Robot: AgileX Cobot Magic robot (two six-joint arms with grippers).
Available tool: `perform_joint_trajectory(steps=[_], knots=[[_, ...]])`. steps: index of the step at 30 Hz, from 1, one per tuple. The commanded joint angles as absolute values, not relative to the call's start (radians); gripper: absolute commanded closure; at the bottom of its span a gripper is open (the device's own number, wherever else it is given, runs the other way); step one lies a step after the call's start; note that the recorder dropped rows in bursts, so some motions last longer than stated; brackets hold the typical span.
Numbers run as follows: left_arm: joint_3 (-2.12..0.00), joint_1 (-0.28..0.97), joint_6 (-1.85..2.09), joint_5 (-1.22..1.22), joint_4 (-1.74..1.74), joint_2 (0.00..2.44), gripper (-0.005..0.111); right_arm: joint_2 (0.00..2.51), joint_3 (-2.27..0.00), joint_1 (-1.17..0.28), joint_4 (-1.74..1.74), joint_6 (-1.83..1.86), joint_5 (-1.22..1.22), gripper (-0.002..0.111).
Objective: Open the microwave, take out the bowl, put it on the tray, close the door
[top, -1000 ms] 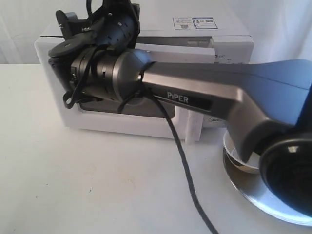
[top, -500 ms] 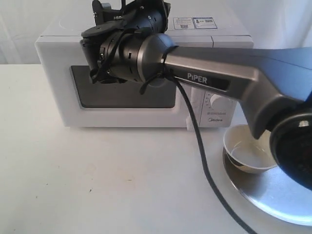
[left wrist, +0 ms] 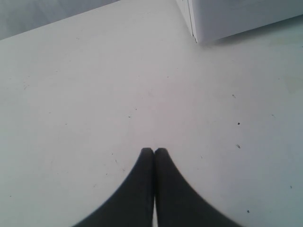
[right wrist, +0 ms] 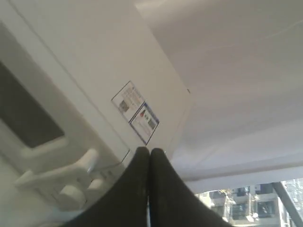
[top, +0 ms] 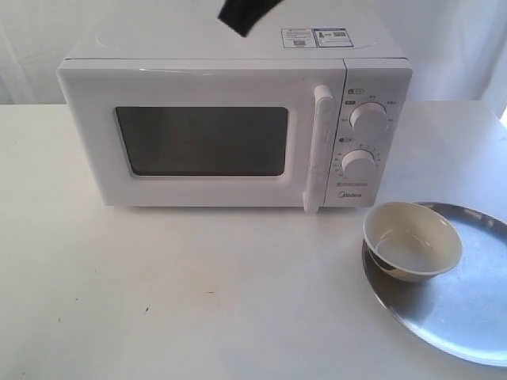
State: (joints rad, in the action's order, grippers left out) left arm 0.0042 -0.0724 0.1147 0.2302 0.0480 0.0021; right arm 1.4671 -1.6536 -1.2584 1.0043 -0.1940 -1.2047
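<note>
The left gripper (left wrist: pixel 154 151), black fingers pressed together and empty, hangs over the white table (left wrist: pixel 94 94). The right gripper (right wrist: pixel 150 152), likewise closed on nothing, hangs above the large white boxy microwave (top: pixel 198 46), whose white dark-windowed door (top: pixel 202 87) sits flush shut. The small cream ceramic bowl (top: pixel 412 240) rests on the wide silver metal tray (top: pixel 467 317), near the microwave.

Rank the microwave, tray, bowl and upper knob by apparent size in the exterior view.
1. microwave
2. tray, though the frame edge cuts part of it off
3. bowl
4. upper knob, clearly the smallest
</note>
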Motion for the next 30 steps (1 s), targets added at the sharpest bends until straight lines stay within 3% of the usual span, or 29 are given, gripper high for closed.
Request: perform_joint_trajectory(steps=[1,12,21,30], knots=[[0.0,-0.069,0.109,0.231,0.045,0.0,0.107,1.23,-1.435,-1.322,0.948,-0.215,-1.221,0.108],[0.0,-0.069,0.109,0.231,0.045,0.0,0.107,0.562,-0.978,-1.396,0.534,-0.465,-1.221,0.108],[0.0,-0.069,0.109,0.231,0.045,0.0,0.107,0.2,-0.954,-1.396,0.396,-0.537,-1.221,0.108],[0.0,-0.069,0.109,0.231,0.045,0.0,0.107,0.0,-0.954,-1.396,0.405,-0.539,-1.221,0.108]])
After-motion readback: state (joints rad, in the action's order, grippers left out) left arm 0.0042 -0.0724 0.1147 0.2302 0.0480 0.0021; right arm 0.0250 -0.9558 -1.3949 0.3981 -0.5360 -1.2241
